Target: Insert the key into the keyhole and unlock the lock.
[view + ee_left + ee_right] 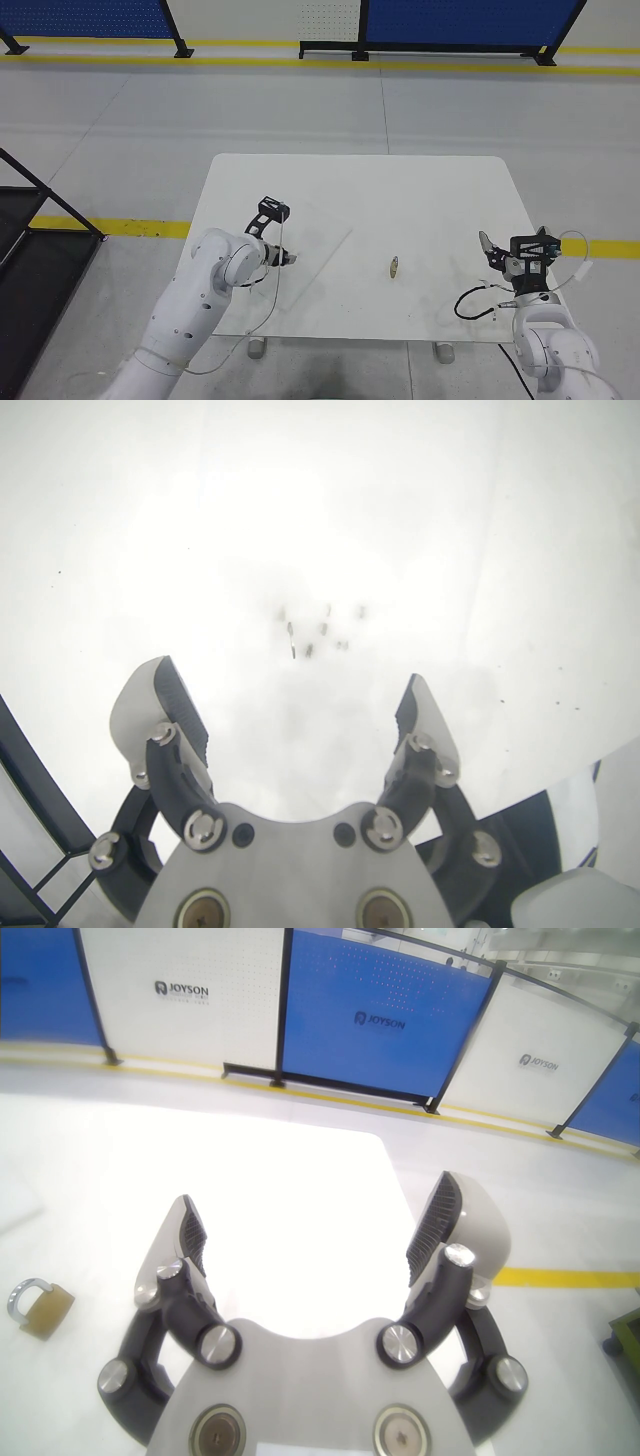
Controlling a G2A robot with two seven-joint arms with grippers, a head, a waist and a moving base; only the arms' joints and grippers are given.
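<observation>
A brass padlock (394, 266) with a silver shackle lies on the white table (400, 190), just right of the middle and a little toward the front. In the right wrist view the padlock (42, 1310) sits off to the side of my right gripper (316, 1188), which is open and holds nothing. That right gripper (514, 243) hovers over the table's right side. My left gripper (289, 670) is open above the table, and just beyond its fingertips lies a thin metal piece (291, 642) among several dark specks, possibly the key. From above, the left gripper (288, 258) is at the front left.
A black rack (30, 250) stands on the floor left of the table. Blue and white partition panels (440, 20) line the far side of the room behind a yellow floor line. A thin cable (278, 290) hangs from the left arm.
</observation>
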